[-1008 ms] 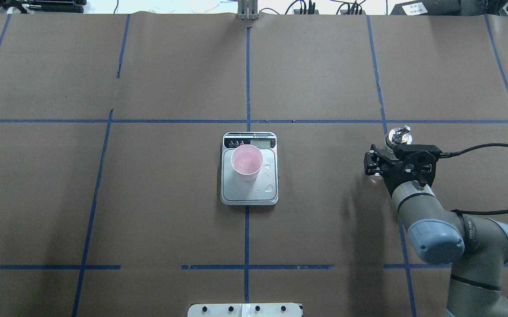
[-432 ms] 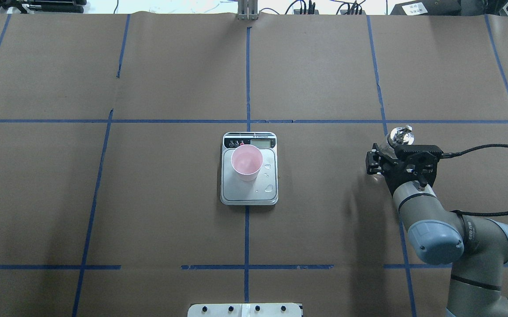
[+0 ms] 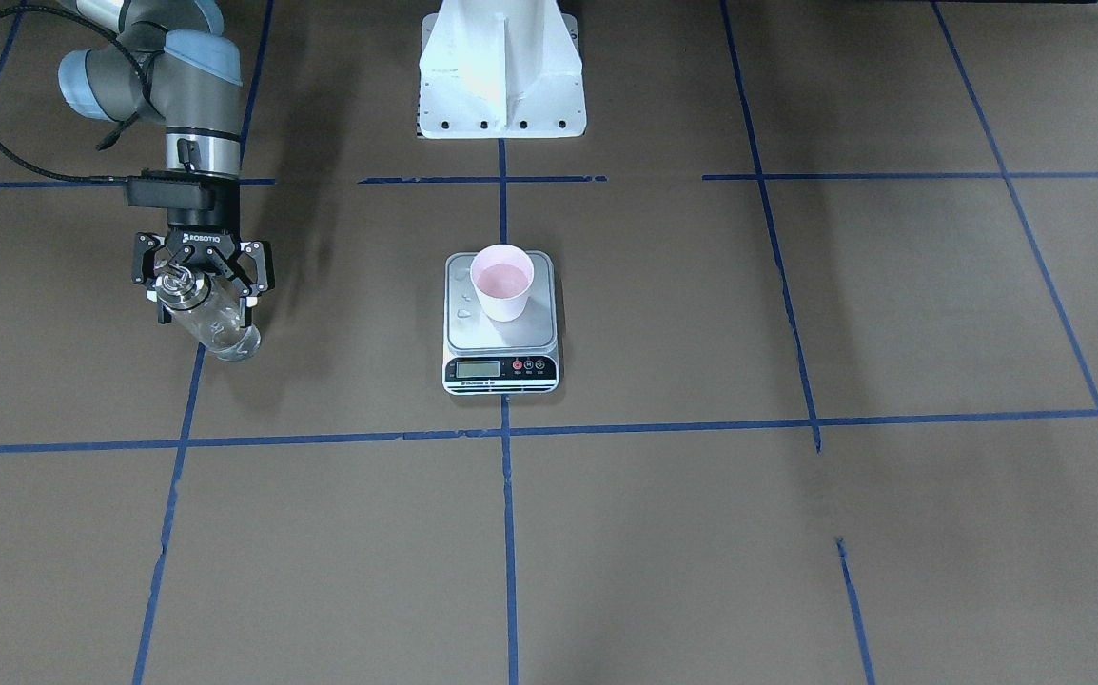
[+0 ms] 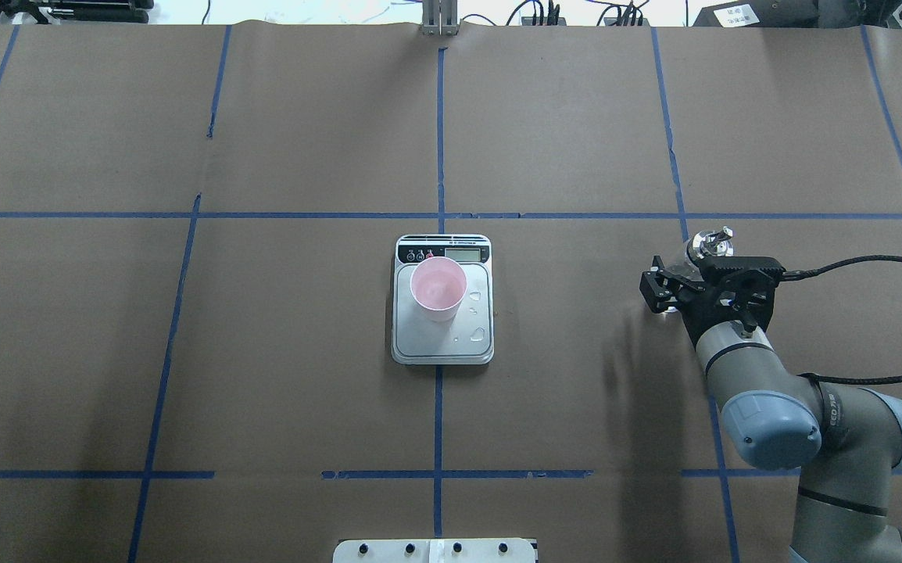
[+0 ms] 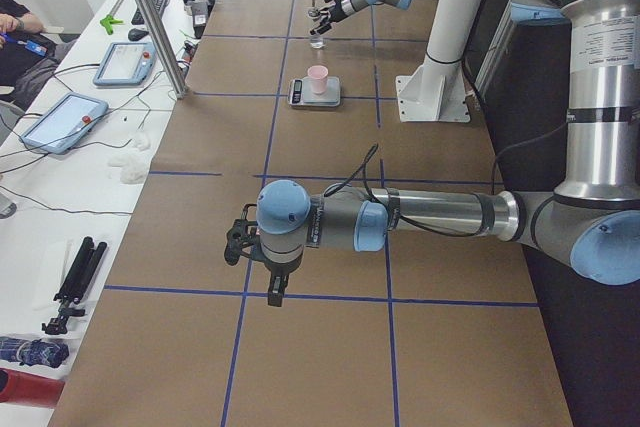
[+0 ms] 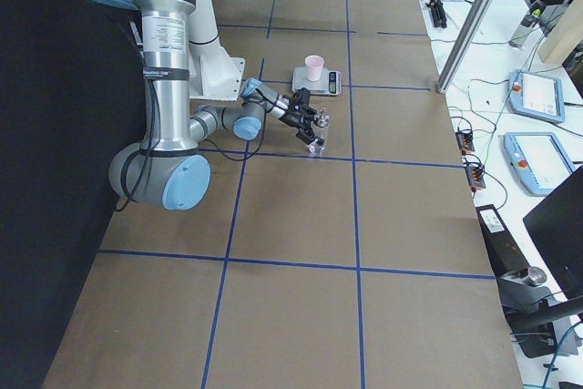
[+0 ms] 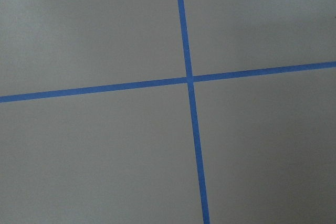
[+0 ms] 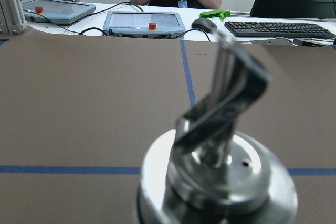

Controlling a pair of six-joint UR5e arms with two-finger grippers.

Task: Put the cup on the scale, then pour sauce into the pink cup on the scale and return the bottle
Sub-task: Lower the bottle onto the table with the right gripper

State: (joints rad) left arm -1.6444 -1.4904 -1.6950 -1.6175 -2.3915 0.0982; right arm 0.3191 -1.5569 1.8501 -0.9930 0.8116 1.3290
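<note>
The right hand (image 3: 203, 297) has spread its fingers wider than a moment ago. They now stand apart on either side of the bottle (image 3: 221, 333), loose of the glass. The scale (image 4: 442, 340) lies on the brown worktop (image 4: 302, 352). The left hand (image 5: 247, 245) hangs well off to the robot's left of the scale, and it is fully open. The bottle stands upright well to the robot's right of the scale. The cup (image 4: 438, 289) stands on the scale's platform, toward the display end, with clear drops (image 4: 477, 334) beside it.
</note>
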